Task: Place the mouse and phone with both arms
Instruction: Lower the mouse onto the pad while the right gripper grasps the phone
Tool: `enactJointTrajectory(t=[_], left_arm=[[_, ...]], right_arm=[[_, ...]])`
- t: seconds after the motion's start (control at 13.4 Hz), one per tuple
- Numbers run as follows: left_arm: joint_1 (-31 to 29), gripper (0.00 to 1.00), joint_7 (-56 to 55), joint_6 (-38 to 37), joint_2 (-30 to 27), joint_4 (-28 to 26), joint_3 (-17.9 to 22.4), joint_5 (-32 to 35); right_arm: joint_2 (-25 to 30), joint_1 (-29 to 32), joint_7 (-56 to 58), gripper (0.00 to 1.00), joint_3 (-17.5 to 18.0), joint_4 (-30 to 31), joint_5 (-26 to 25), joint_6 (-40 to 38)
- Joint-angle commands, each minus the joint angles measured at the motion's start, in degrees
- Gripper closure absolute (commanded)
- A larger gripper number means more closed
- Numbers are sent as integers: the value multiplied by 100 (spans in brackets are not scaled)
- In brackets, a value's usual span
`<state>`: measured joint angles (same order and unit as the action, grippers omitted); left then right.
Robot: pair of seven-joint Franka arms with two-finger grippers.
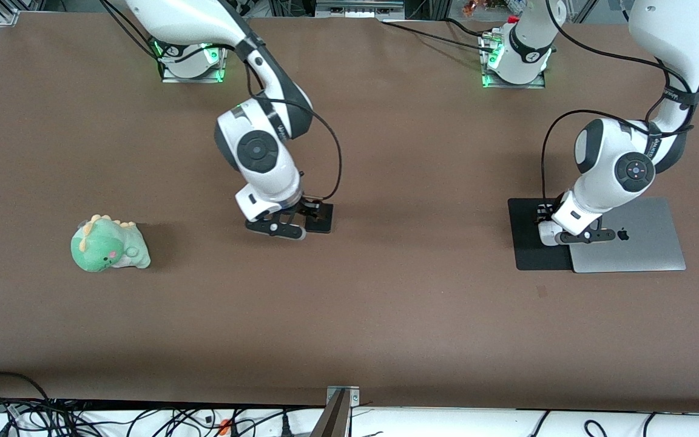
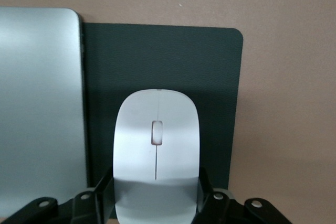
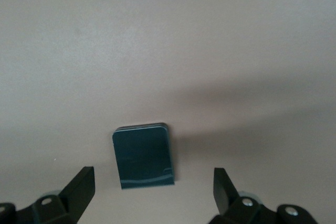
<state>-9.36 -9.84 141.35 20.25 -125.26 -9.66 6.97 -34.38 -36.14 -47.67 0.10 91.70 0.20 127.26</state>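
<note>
- Front view: we see a brown table (image 1: 386,315) with two white arms reaching down from the top edge.
- We see the left gripper (image 2: 156,199) clenched on the mouse (image 2: 156,150), low over the black pad (image 1: 528,243) that lies beside the laptop (image 1: 641,243).
- We see the right gripper (image 3: 152,190) spread wide, released, high above the phone (image 3: 143,156), well apart from the pad, toward the right arm's end.
- We judge neither item placed yet.
- A plush dinosaur (image 1: 108,244) sits farther still from the pad.
</note>
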Motion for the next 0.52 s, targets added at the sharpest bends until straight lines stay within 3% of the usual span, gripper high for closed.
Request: enactJointTrajectory(t=[0.0, 0.45], left_arm=[[30, 38, -88, 471, 321, 19, -18, 164], [31, 31, -45, 648, 603, 107, -18, 181]], right_arm=[[-314, -287, -313, 0, -71, -55, -362, 238], [-641, -490, -568, 0, -89, 23, -705, 685]])
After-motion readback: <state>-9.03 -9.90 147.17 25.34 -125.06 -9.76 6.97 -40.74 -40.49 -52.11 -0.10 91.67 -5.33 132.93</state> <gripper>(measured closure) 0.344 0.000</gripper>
